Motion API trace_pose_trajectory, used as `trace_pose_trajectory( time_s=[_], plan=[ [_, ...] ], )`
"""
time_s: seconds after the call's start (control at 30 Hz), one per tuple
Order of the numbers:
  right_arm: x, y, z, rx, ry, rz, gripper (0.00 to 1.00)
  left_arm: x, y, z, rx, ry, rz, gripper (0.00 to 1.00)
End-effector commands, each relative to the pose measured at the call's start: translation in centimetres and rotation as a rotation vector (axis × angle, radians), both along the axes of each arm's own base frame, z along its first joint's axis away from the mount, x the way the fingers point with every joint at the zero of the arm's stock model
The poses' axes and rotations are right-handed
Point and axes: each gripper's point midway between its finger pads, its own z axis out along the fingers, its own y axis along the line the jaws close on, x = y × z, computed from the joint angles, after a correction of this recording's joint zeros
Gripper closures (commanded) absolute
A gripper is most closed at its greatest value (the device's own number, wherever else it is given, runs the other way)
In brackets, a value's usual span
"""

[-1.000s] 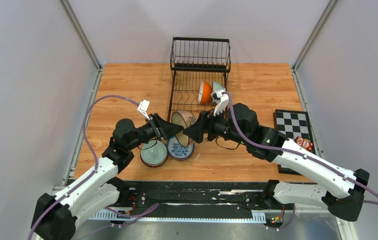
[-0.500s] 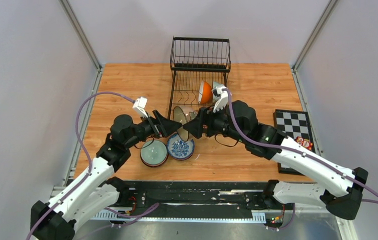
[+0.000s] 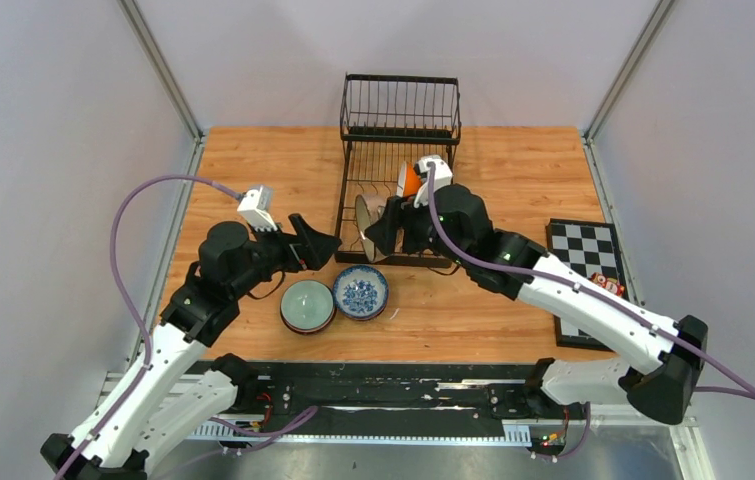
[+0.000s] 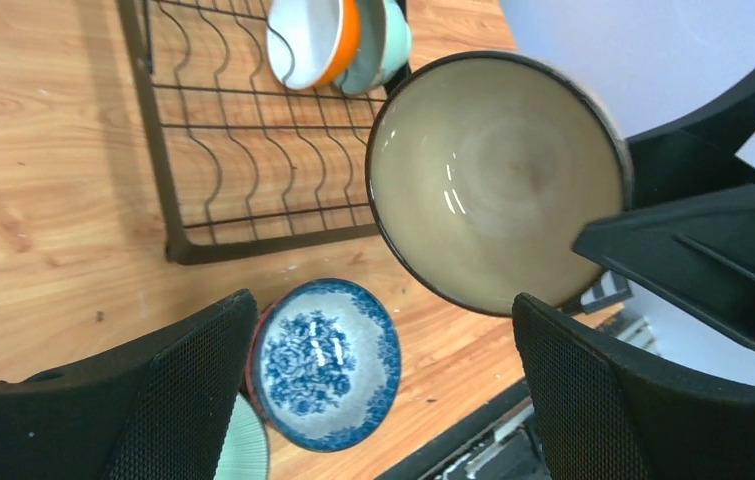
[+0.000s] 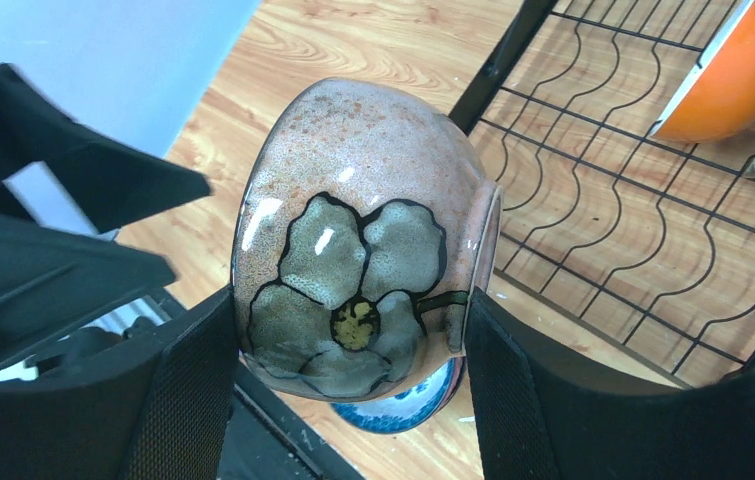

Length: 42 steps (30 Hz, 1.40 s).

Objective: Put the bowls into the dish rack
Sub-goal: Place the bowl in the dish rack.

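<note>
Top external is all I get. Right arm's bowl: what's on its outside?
Observer: Right wrist view: the bowl is speckled pink with a grey flower, clamped between the right fingers.
Operator: Inside?
Observer: Left wrist view: plain beige glaze, dark rim.
Operator: Camera blocks the rack. Anything behind the orange one?
Observer: Yes. A green bowl stands on edge right against the orange bowl in the rack.
</note>
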Motion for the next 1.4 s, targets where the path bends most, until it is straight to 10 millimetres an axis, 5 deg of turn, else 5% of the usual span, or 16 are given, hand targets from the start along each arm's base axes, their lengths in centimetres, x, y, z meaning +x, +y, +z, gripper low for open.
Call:
trace_pose_trajectory(
  time_s=[0.0,0.6,1.37],
  plan=[
    [3.1,0.5,5.9,0.117,-0.157,-0.072,0.98,-0.5,2.5,0.9,0.134,-0.038,0.051,0.01],
    [12.6,2.1,1.3,0.100,-0.184,-0.224,0.98,-2.5,4.9,3.7,0.305,-0.168,0.019,0.00],
    [20.9,2.8,-5.3,0.036,-0.172,-0.355,0.98,-1.3,6.3,0.1,0.424,-0.162,0.073,0.01]
  ],
)
